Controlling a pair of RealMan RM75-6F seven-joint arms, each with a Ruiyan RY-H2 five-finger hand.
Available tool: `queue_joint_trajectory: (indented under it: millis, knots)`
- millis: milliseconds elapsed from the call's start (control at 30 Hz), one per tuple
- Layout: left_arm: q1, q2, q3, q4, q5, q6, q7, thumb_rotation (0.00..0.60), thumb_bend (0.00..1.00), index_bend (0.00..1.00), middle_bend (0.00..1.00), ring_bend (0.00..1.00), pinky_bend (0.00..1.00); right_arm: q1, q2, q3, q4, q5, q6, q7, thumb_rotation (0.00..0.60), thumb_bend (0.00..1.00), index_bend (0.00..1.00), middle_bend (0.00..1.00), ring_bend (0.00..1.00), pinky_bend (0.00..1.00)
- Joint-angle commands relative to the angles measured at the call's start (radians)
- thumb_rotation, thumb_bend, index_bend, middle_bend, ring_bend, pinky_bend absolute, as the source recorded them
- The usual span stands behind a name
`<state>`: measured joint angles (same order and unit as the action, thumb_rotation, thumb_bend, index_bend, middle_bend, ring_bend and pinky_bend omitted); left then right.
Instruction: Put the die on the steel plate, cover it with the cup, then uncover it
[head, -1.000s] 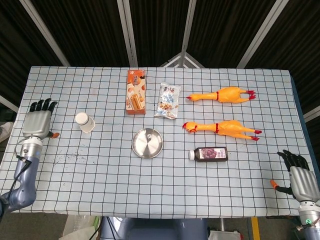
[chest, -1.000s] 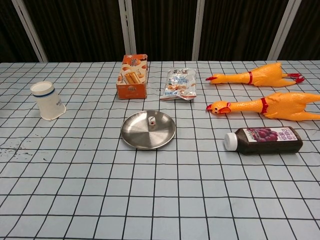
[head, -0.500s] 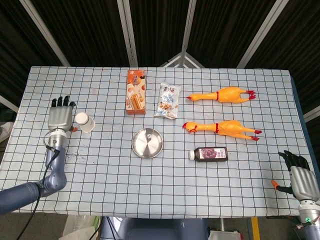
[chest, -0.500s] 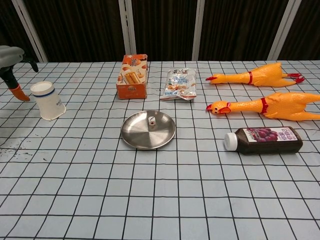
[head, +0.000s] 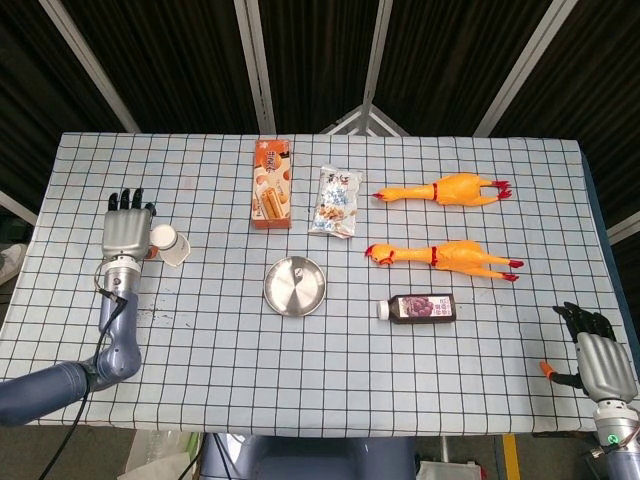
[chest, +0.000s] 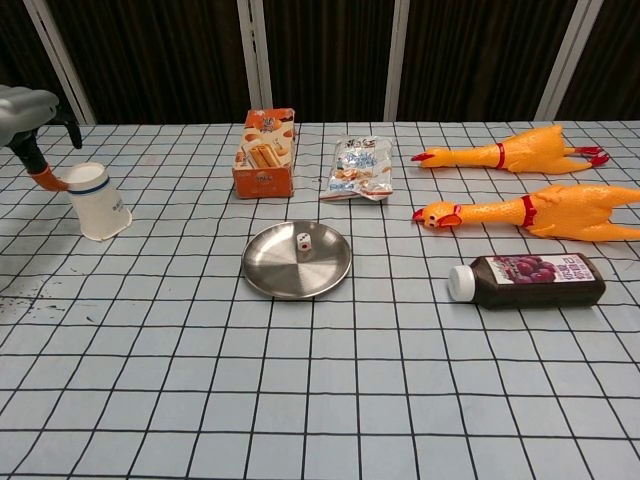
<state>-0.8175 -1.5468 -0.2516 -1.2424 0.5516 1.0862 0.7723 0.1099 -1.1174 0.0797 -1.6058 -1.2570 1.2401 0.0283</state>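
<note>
A small white die (chest: 303, 240) lies on the round steel plate (chest: 285, 275) at the table's middle; the head view shows the same plate (head: 295, 287). The white paper cup (chest: 95, 201) stands upside down at the left, its blue-ringed base up, and shows again as the cup (head: 171, 243) from above. My left hand (head: 127, 230) is right beside the cup on its left, fingers apart and holding nothing. Its orange-tipped thumb (chest: 45, 178) reaches the cup's top edge. My right hand (head: 600, 360) hangs open over the table's front right corner.
An orange cracker box (head: 271, 184) and a snack bag (head: 336, 201) lie behind the plate. Two yellow rubber chickens (head: 445, 190) (head: 445, 256) stretch across the right side. A dark bottle (head: 420, 308) lies on its side right of the plate.
My left hand has moved from the table's left edge rightward to the cup, and its thumb now reaches the cup's top. The right hand has barely shifted.
</note>
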Motion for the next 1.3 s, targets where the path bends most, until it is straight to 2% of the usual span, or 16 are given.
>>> queue_joint_trajectory:
  millis: [33,567,767,933,1033,1100,1300]
  knots:
    - [-0.003,-0.009,0.004,0.011,-0.002,-0.009,0.006,0.600,0.34,0.30,0.04,0.00,0.00,0.000,0.000,0.000,0.001,0.003,-0.002,-0.001,0.600,0.23,0.15,0.10,0.10,0.00]
    - [-0.020,-0.052,0.003,0.044,0.002,-0.032,0.013,0.600,0.34,0.25,0.04,0.00,0.00,0.005,-0.002,-0.001,0.001,0.006,-0.013,0.001,0.600,0.23,0.16,0.10,0.10,0.00]
    - [-0.022,-0.014,-0.033,-0.043,-0.042,-0.063,-0.001,0.600,0.32,0.27,0.03,0.00,0.00,0.007,0.001,-0.002,0.001,0.008,-0.021,0.006,0.600,0.23,0.18,0.10,0.10,0.00]
    - [-0.035,0.103,-0.072,-0.198,-0.172,-0.090,0.057,0.600,0.34,0.28,0.02,0.00,0.00,0.008,0.002,-0.003,0.001,0.011,-0.024,0.006,0.600,0.23,0.18,0.10,0.10,0.00]
    - [-0.063,0.176,-0.080,-0.275,-0.305,-0.085,0.146,0.600,0.34,0.28,0.01,0.00,0.00,0.007,0.003,-0.004,-0.002,0.010,-0.023,0.003,0.600,0.23,0.18,0.10,0.10,0.00]
    - [-0.095,0.234,-0.096,-0.335,-0.448,-0.087,0.212,0.600,0.34,0.29,0.01,0.00,0.00,0.007,0.003,-0.005,-0.005,0.009,-0.023,-0.002,0.600,0.23,0.18,0.10,0.10,0.00]
    - [-0.194,0.323,-0.091,-0.396,-0.719,-0.034,0.395,0.600,0.34,0.28,0.01,0.00,0.00,0.009,0.002,-0.005,-0.003,0.020,-0.028,-0.010,0.600,0.23,0.18,0.10,0.10,0.00]
